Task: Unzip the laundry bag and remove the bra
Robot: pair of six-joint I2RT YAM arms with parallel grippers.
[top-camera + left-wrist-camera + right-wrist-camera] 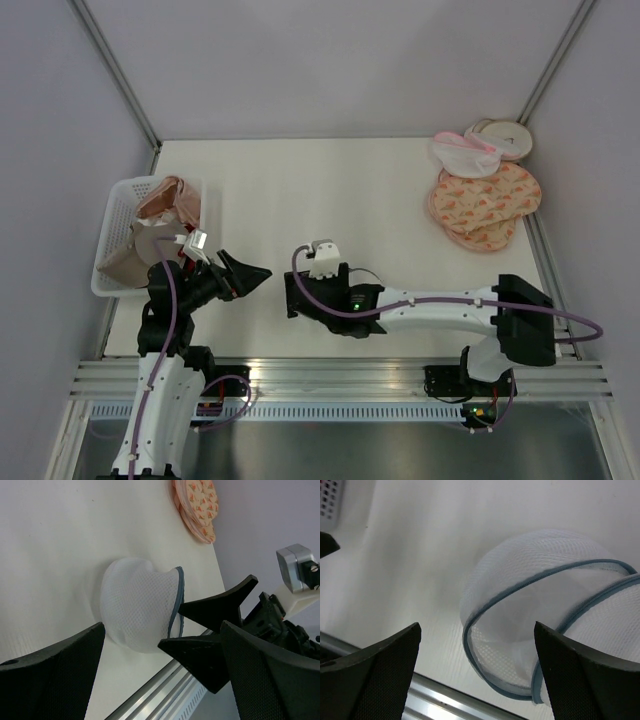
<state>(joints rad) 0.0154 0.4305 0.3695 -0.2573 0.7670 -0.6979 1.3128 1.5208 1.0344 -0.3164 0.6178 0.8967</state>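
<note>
- White plastic basket (pixel 113 222) at the table's (pixel 330 190) left edge, a pink-peach garment (pixel 165 200) inside.
- Peach patterned rounds (pixel 485 200) stacked at the far right, a pink-trimmed mesh pouch (pixel 462 155) just beside them.

**Laundry bag (pixel 137 607) on the worktop (pixel 50 555), bra (pixel 128 255) in a basket (pixel 108 228)**
The laundry bag is white see-through mesh with thin blue-grey rims (bent into overlapping loops), tipped on its side near the worktop's front edge; the bra, soft greyish-beige, lies crumpled in the white basket at far left.

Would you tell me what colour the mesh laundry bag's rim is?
Dull blue-grey, on the white laundry bag; clearest in the right wrist view.
</note>
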